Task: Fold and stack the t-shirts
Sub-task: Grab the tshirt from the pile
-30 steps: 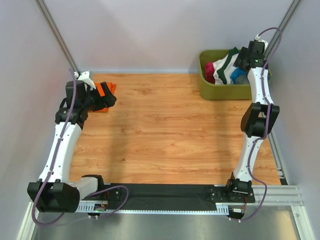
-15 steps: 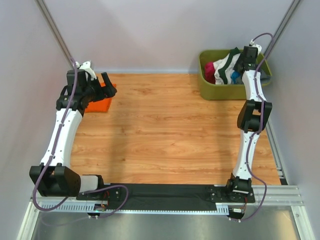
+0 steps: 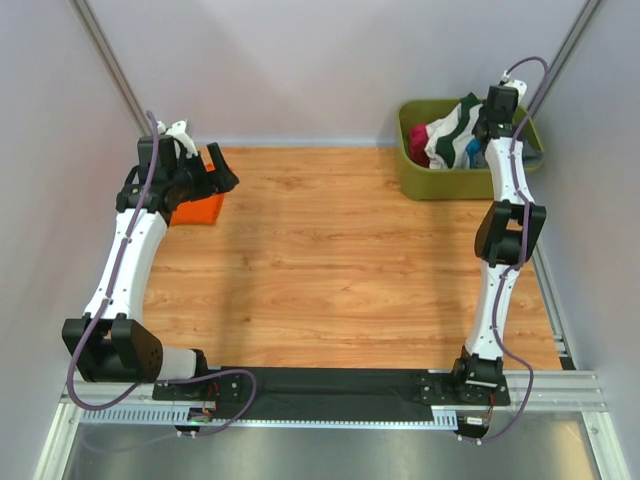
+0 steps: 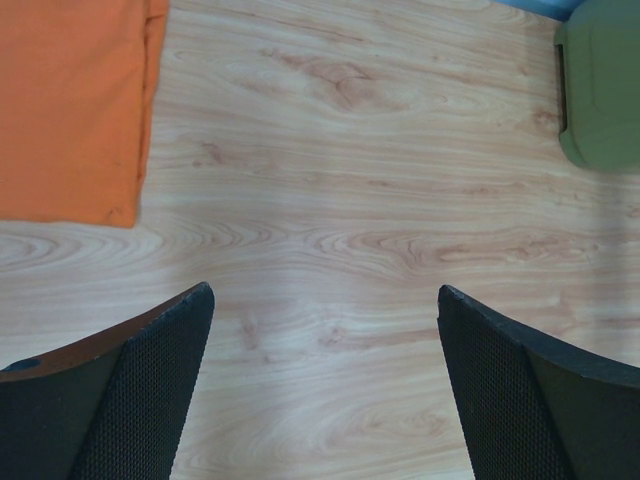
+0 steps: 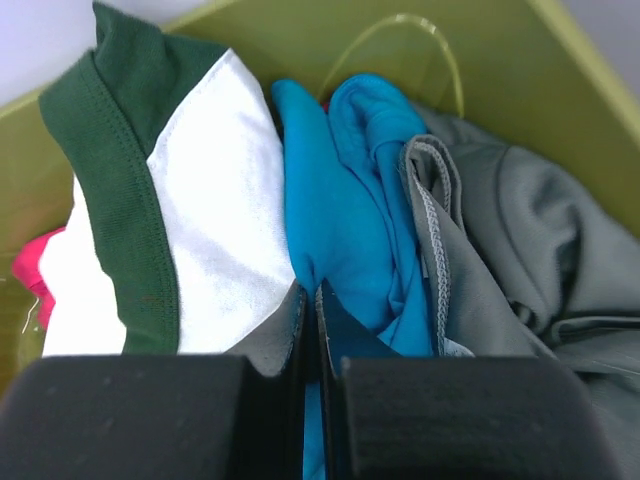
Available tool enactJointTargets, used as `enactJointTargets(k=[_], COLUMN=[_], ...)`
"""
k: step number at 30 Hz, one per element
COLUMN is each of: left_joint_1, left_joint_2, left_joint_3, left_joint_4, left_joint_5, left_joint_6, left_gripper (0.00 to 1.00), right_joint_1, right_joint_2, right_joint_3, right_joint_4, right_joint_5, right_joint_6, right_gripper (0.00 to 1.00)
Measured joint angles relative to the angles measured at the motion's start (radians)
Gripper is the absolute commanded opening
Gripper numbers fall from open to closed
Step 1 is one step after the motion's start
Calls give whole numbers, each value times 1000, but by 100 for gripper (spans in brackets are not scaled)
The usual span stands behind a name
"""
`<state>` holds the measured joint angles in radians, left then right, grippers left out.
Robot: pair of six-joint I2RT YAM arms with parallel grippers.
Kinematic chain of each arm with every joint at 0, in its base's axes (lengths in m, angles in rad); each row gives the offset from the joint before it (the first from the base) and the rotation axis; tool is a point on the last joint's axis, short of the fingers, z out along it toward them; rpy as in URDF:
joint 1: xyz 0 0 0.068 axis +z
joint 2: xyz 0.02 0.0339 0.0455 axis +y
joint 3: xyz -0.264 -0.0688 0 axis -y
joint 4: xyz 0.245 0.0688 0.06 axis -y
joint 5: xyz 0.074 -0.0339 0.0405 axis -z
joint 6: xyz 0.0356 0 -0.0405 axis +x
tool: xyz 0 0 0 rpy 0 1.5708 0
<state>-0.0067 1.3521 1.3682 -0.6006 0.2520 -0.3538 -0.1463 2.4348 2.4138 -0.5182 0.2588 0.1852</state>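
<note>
Now right fingers pinch the blue shirt in the tub; left fingers spread (near orange shirt).

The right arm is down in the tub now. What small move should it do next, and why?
Probably lift straight up a little. The right jaws look shut on the blue t-shirt, packed between other clothes in the green tub; a short lift should start freeing it.
</note>
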Motion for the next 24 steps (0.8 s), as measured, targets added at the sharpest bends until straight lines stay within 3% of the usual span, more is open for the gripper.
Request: enactJointTargets(k=[19,21,22,23,24], left_joint_1=[0,0,0,0,0], left_joint_2=[-32,-32,-32,-32,-32], left_joint_3=[-13,-14,-15,-15,-15], left_joint_4=[38,39,38,38,38], left_joint_5=[40,41,43,43,43], left_joint_6=[23,23,23,24,24], left_gripper=[99,99,99,99,99], right_joint_1=[104,120,132,143,150], right_joint_2=[-304,-304,-296,-287,-277], right_joint_3=[-99,-111,-118,-120,-119], right_joint_4=[42,43,37,34,27], right_joint_5=[-151,-176,-188,-200,-210], right_joint_6=[-81,-82,-82,-75,-75], right_gripper=[6,18,44,61,71])
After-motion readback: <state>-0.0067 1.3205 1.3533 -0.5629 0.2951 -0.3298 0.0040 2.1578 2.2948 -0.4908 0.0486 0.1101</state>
